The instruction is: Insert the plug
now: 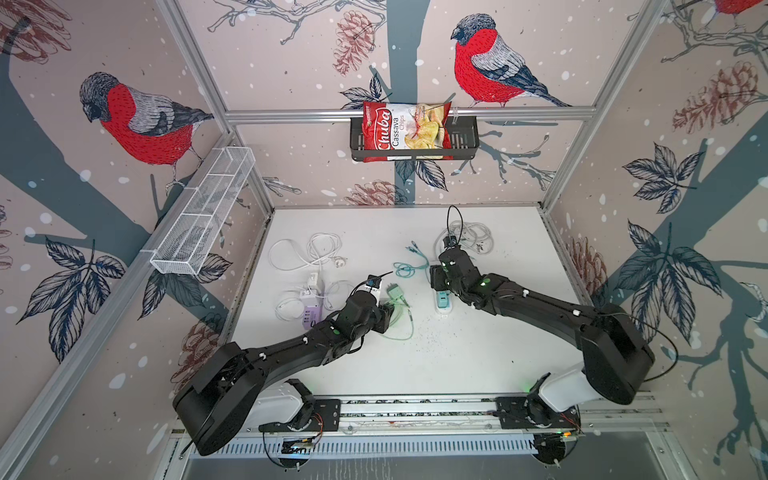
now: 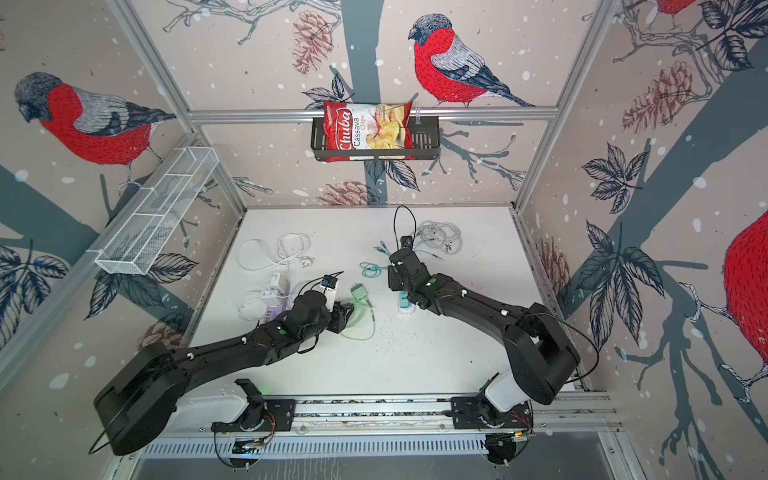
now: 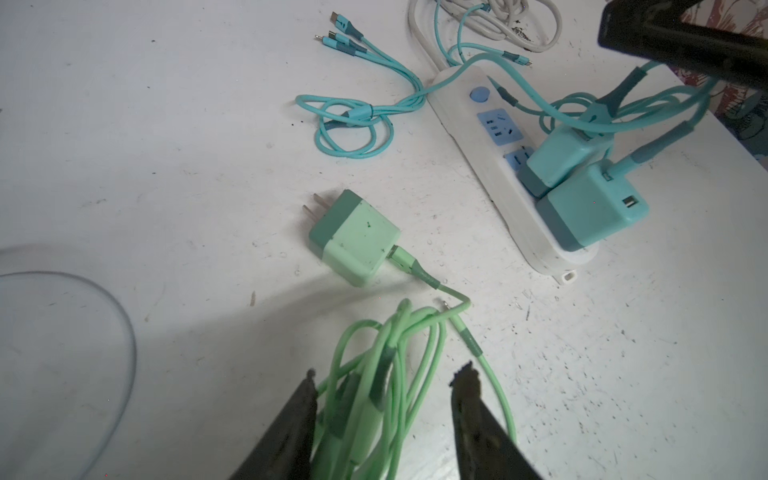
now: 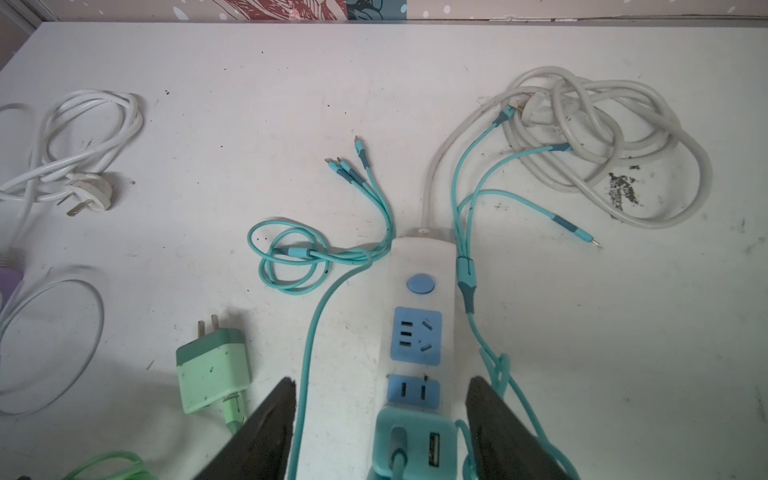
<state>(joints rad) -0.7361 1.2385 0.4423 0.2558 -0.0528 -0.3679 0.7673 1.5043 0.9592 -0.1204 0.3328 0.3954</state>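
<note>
A light green charger plug (image 3: 355, 239) lies flat on the white table, prongs bare, also seen in both top views (image 1: 394, 291) (image 2: 360, 292) and in the right wrist view (image 4: 212, 374). Its green cable (image 3: 415, 332) lies bundled between the spread fingers of my open left gripper (image 3: 388, 370), just short of the plug. The white power strip (image 4: 419, 266) with blue sockets lies to the right (image 1: 442, 302). Two teal chargers (image 3: 569, 153) sit plugged into its near end. My right gripper (image 4: 382, 380) stands open above the strip, with one teal charger (image 4: 415, 440) below its fingers, untouched.
Teal multi-head cables (image 4: 291, 257) coil beside the strip. A grey cord coil (image 4: 602, 145) lies behind it, a white cord with plug (image 4: 87, 191) at the far left. A purple strip (image 1: 309, 309) lies left of my left arm. A chips bag (image 1: 405, 129) hangs in the back basket.
</note>
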